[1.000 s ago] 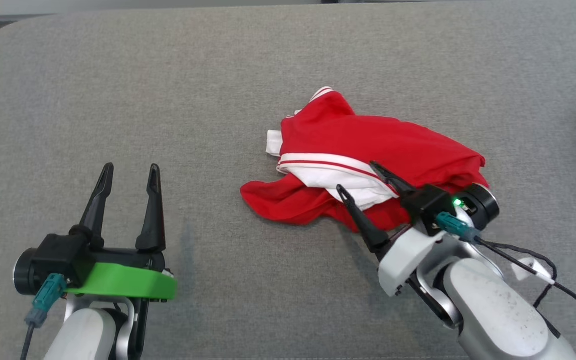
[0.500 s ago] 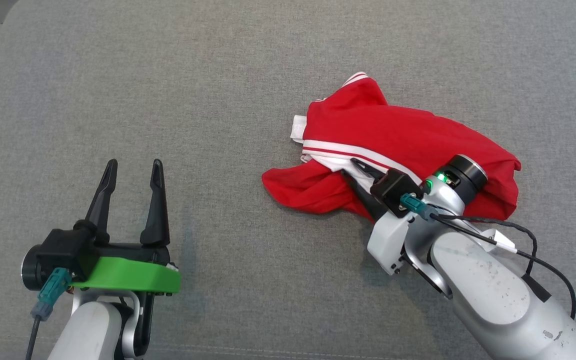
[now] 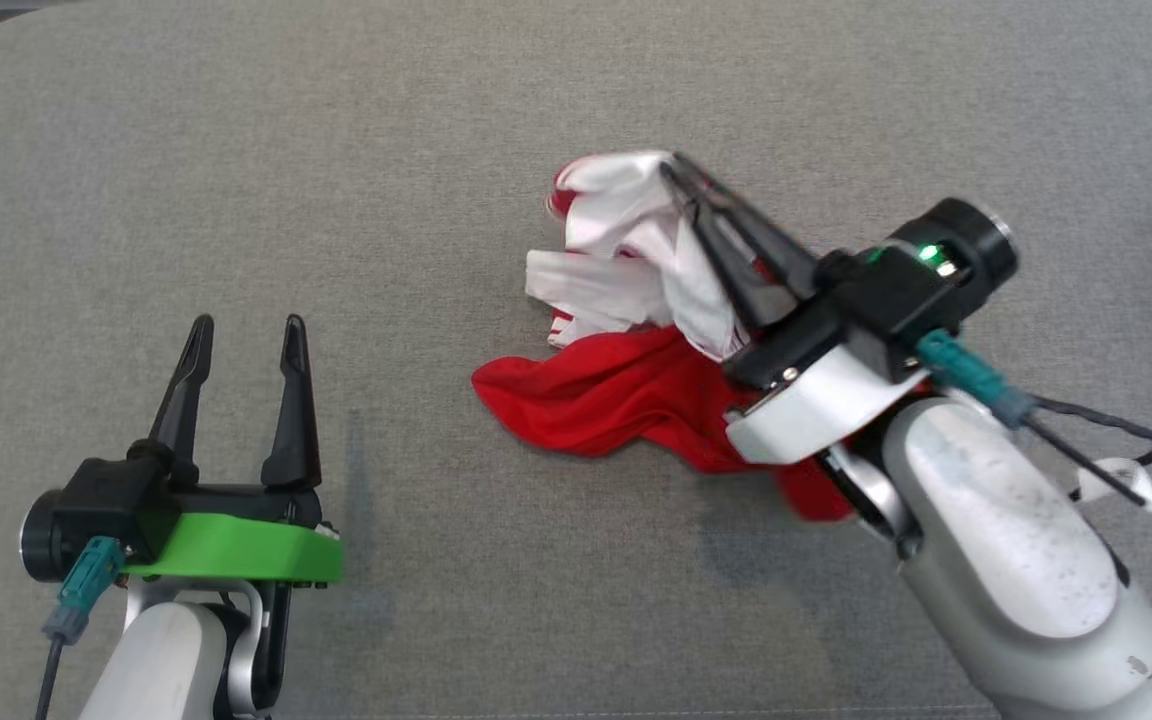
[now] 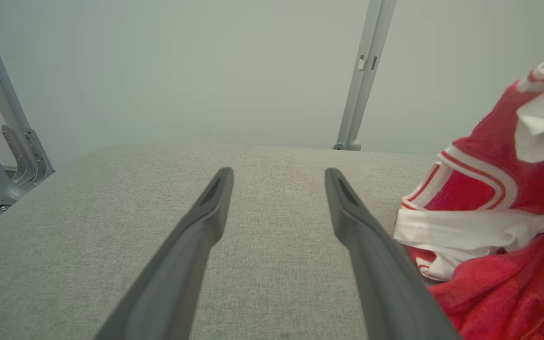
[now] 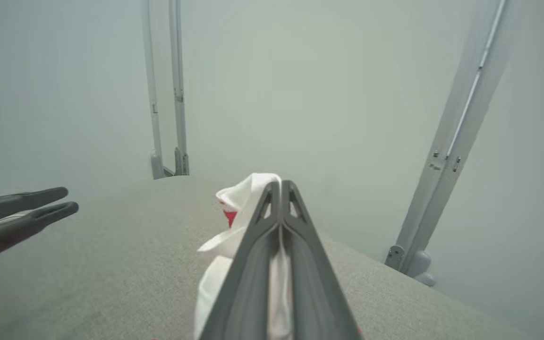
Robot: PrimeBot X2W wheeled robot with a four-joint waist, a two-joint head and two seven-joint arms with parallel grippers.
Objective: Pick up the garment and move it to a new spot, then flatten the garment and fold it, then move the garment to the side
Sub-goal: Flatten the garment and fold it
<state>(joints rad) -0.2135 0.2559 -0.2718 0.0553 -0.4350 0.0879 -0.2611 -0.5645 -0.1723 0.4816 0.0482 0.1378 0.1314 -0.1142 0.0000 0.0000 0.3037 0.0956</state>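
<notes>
The garment (image 3: 626, 395) is a red and white striped-trim piece, bunched up right of centre on the grey padded surface (image 3: 336, 150). My right gripper (image 3: 678, 172) is shut on a white fold of it and holds that fold raised, while the red part trails on the surface. In the right wrist view the two fingers meet with white cloth (image 5: 234, 226) pinched between them. My left gripper (image 3: 241, 335) stands open at the lower left, well clear of the cloth. The left wrist view has the garment (image 4: 494, 203) to the right of its spread fingers.
Grey metal frame posts (image 4: 361, 75) rise behind the far edge of the surface, with more posts (image 5: 461, 141) in the right wrist view. A black cable (image 3: 1106, 440) loops beside my right forearm. Bare grey surface lies around the left gripper.
My right gripper closed on the garment's white fold and lifted it up and away from me, pulling the bundle out of its heap. The head view shifted; the left gripper kept its pose.
</notes>
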